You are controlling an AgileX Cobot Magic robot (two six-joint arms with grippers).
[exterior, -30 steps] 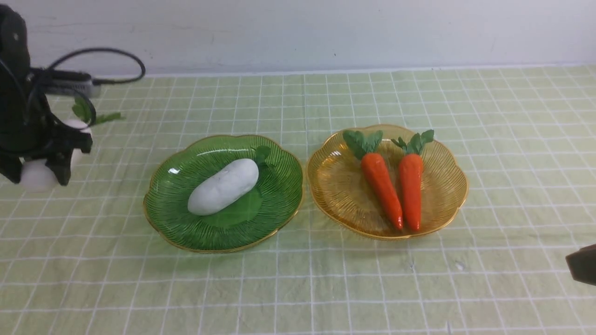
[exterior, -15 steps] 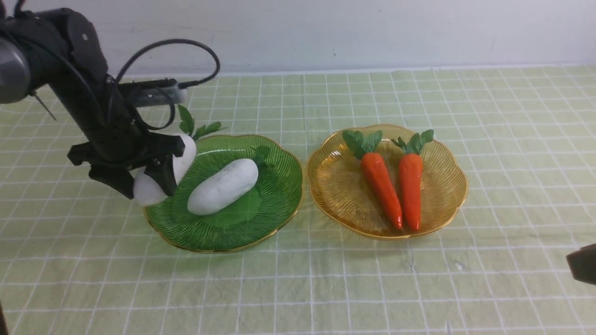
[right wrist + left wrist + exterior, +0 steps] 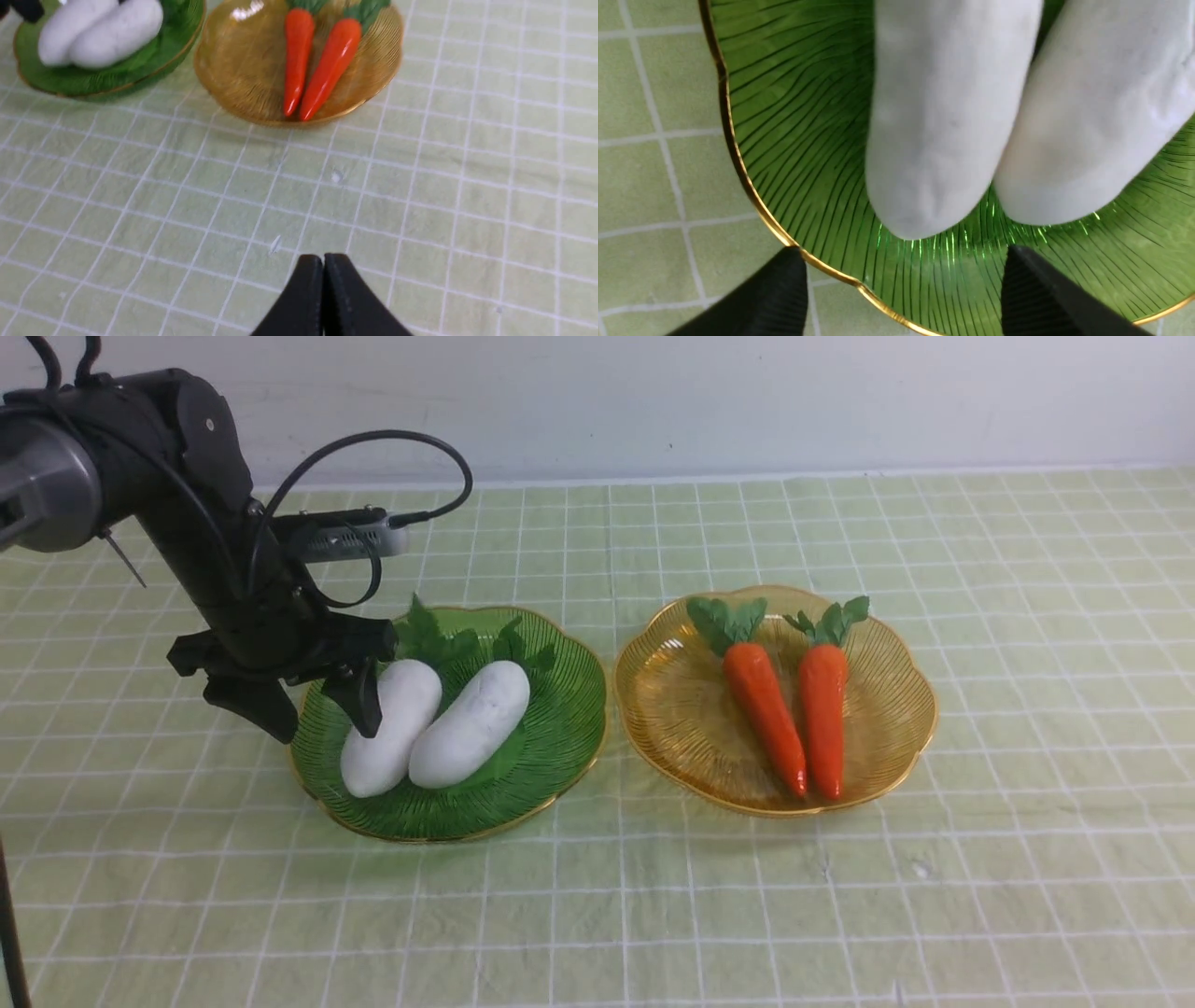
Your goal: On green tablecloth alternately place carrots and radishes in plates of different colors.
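Two white radishes (image 3: 392, 728) (image 3: 471, 723) lie side by side in the dark green plate (image 3: 560, 747). Two orange carrots (image 3: 766, 705) (image 3: 823, 719) lie in the amber plate (image 3: 672, 709) to its right. Both plates stand on the green tablecloth (image 3: 653, 915). My left gripper (image 3: 317, 709) is open and empty over the green plate's left rim, beside the left radish. In the left wrist view its fingers (image 3: 784, 289) stand wide apart below the radish ends (image 3: 943, 130) (image 3: 1092, 121). My right gripper (image 3: 323, 261) is shut and empty over bare cloth, nearer me than the amber plate (image 3: 233, 70); the front view does not show it.
A white wall runs along the far edge of the cloth. The left arm's black cable (image 3: 373, 439) loops above the green plate. The cloth is slightly wrinkled in front of the plates.
My left gripper carried the second radish from the far left to the green plate, let it go beside the first radish, and opened. The right gripper left the front view.
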